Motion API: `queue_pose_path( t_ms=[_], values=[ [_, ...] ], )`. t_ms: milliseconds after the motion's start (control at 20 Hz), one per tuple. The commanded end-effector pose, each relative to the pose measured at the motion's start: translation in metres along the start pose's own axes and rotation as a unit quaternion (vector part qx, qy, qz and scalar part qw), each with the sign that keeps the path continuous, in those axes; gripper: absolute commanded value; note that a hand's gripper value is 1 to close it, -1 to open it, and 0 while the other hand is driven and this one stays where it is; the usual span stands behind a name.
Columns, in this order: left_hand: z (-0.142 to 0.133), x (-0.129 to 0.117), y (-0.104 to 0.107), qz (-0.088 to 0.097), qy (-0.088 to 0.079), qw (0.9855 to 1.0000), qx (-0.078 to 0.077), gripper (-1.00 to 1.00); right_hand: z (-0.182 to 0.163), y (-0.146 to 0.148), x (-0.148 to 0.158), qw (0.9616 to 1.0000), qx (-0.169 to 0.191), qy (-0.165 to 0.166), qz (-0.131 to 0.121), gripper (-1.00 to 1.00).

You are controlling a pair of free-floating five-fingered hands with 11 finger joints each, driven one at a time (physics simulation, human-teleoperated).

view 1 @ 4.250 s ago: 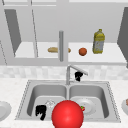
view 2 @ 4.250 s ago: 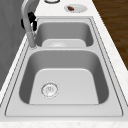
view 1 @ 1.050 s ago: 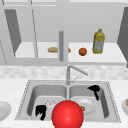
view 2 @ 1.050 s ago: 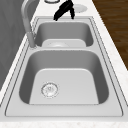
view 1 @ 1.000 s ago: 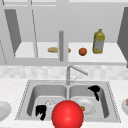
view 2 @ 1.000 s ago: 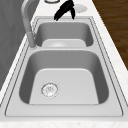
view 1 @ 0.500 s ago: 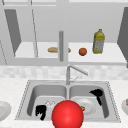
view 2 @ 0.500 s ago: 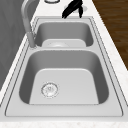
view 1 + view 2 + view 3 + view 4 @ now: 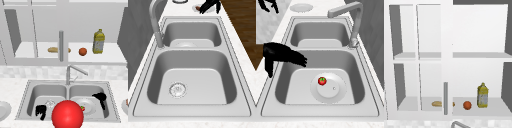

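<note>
My right hand (image 9: 99, 96) floats open over the front right part of the right basin, fingers straight and thumb hanging down. In the right side view my right hand (image 9: 279, 53) reaches in over the basin's front rim, holding nothing. Below it a white plate (image 9: 331, 90) lies in the right basin with a small red tomato (image 9: 322, 80) on it. My left hand (image 9: 40, 110) hangs at the front of the left basin, fingers relaxed and empty. A big red ball (image 9: 67, 115) covers the sink's front rim in the front view.
The faucet (image 9: 68, 73) stands at the divider, spout turned to the right. White plates lie on the counter at the left (image 9: 3, 110) and right (image 9: 125, 105). The open cabinet's shelf bears a bread roll (image 9: 53, 49), a small orange fruit (image 9: 82, 51) and a yellow bottle (image 9: 99, 41).
My right hand has moved from beside the faucet to the right and towards the front of the right basin. The left hand, ball, plate and tomato stayed put.
</note>
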Motion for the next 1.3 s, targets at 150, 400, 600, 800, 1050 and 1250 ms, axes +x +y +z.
queue_pose_path(
  t_ms=[150,400,600,800,1050,1250],
  values=[
    [0.000,0.000,0.000,0.000,0.000,1.0000,0.000,0.00,0.051,0.005,0.006,0.9995,-0.007,0.011,-0.029,-1.00],
    [0.000,0.000,0.000,0.000,0.000,1.0000,0.000,0.00,0.083,0.004,0.016,0.9989,-0.009,0.023,-0.041,-1.00],
    [0.000,0.000,0.000,0.000,0.000,1.0000,0.000,0.00,0.110,0.003,0.023,0.9983,-0.010,0.032,-0.047,-1.00],
    [0.000,0.000,0.000,0.000,0.000,1.0000,0.000,0.00,0.138,-0.002,0.032,0.9979,-0.012,0.038,-0.052,-1.00],
    [0.000,0.000,0.000,0.000,0.000,1.0000,0.000,0.00,0.169,-0.005,0.041,0.9971,-0.011,0.051,-0.055,-1.00],
    [0.000,0.000,0.000,0.000,0.000,1.0000,0.000,0.00,0.181,0.002,0.051,0.9952,-0.007,0.085,-0.048,-1.00]
  ],
)
